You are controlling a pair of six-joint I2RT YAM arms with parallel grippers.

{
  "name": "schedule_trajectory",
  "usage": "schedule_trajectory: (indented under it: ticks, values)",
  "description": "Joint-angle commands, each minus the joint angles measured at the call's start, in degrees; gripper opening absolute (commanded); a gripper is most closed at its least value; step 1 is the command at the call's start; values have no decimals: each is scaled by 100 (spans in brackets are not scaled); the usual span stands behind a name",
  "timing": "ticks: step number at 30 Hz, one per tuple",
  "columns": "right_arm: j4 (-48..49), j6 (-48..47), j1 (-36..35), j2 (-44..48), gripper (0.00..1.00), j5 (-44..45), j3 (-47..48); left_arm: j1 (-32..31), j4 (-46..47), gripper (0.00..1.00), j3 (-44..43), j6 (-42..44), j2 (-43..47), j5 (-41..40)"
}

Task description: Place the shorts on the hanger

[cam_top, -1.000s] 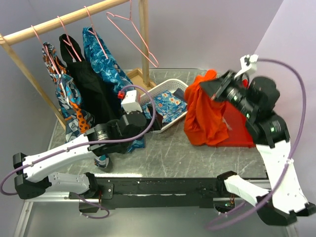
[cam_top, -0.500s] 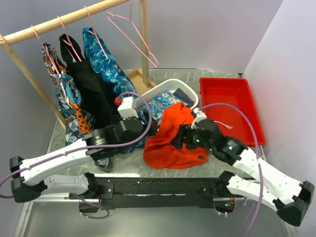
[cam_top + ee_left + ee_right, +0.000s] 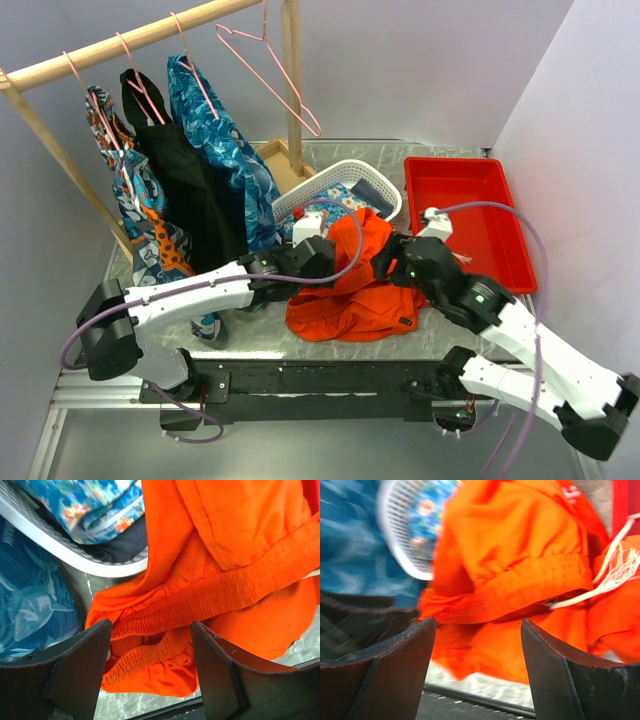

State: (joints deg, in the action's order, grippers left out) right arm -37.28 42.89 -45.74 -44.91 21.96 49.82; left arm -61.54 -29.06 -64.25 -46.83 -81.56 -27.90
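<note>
Orange shorts crumpled | L gripper wide, over waistband | R gripper wide

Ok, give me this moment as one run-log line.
shorts heaped on table | hanger bare on rail | left gripper open over waistband | right gripper open over shorts | nothing gripped

Top view looks down; both wrist views closely share the shorts.
</note>
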Motion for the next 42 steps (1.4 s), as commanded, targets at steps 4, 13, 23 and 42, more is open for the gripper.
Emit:
schedule_trajectory:
  ticks: [4, 13, 23, 42]
  values:
    - [203, -914, 3, -571, 78, 300, 80, 1, -161, 70, 738, -695, 483, 4]
    - [326, -1257, 3, -1213, 80, 450, 212, -16, -1049, 67, 1178, -2022, 439, -330]
    - [537, -1591, -6, -1731, 91, 731, 300, -16, -400, 68, 1380, -2208, 159, -14]
    - [722, -2418, -58, -3498, 91, 458, 941, -113, 146, 36, 1653, -2182, 26, 127]
